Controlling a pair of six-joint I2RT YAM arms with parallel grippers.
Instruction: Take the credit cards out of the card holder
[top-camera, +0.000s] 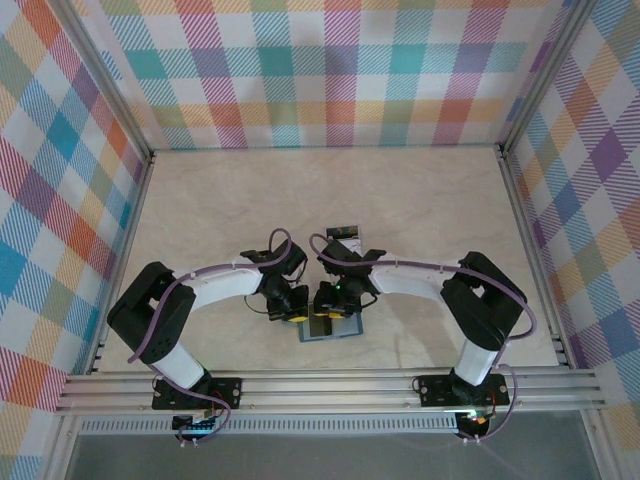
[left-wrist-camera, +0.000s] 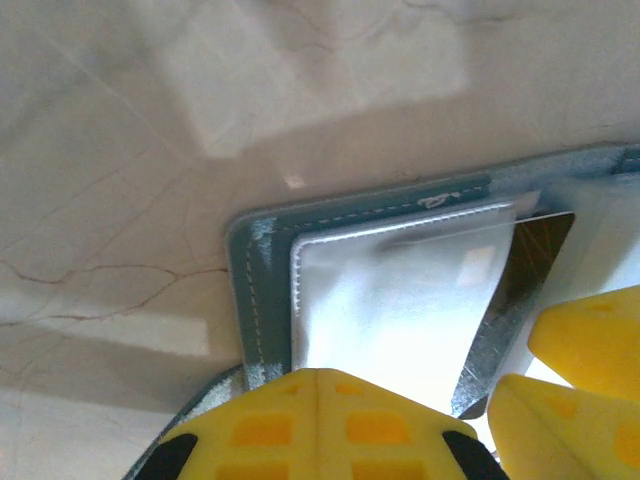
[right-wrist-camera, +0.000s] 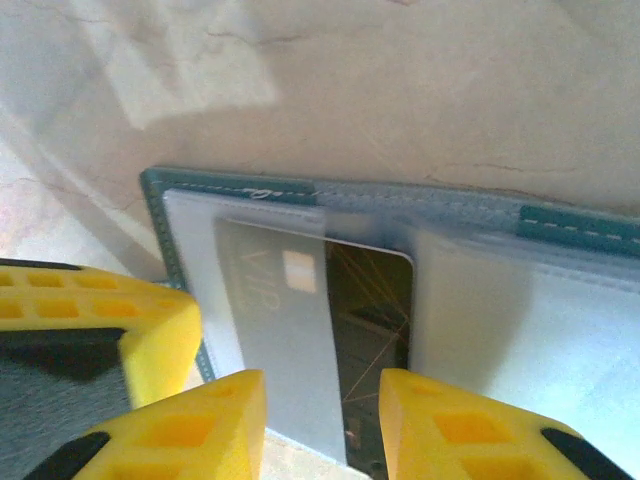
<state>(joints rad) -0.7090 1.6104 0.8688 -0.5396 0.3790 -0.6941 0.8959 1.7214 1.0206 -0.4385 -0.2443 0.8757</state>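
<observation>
The card holder (top-camera: 345, 330) lies open and flat on the table between the arms, with a teal rim (right-wrist-camera: 230, 185) and frosted pockets. A dark credit card (right-wrist-camera: 370, 330) with gold lines lies half under the left frosted pocket, where "VIP" and a chip show through. My right gripper (right-wrist-camera: 322, 430) stands open just above the card's near edge, one yellow finger over each side. My left gripper (left-wrist-camera: 320, 385) is shut, its tips resting on the holder's left pocket (left-wrist-camera: 400, 300) next to the teal rim (left-wrist-camera: 250, 270). The right gripper's fingers (left-wrist-camera: 590, 340) show there too, beside the dark card (left-wrist-camera: 535, 260).
Plaid walls (top-camera: 320, 70) close in the marble-patterned table on three sides, with aluminium rails (top-camera: 330, 390) along the near edge. A faint pale square patch (right-wrist-camera: 180, 60) lies on the table beyond the holder. Both grippers crowd together over the holder.
</observation>
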